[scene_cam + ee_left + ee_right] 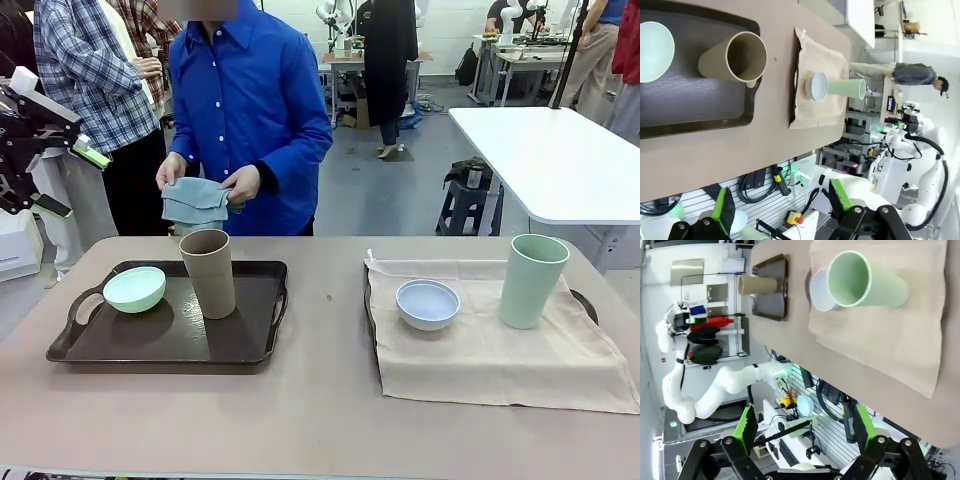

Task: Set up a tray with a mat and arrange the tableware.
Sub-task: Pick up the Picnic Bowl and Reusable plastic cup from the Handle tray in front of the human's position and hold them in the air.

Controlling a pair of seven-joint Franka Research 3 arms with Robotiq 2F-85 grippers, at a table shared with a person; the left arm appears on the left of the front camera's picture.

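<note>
I see my left end effector [782, 202] and right end effector [806, 427] both spread wide, empty. A tan-brown tall cup [208, 272] and mint green small bowl [134, 288] stand on the dark tray [240, 345]

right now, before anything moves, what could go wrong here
The tall tan-brown handleless cup and mint green bowl stand on the bare dark brown tray; slipping a mat under them could tip the cup.
The beige cloth mat overhangs the other tray; a tug might topple the tall pale green cup on it.
The person's hands hold a folded blue-grey cloth beyond the dark tray; a reaching arm could meet them.
</note>
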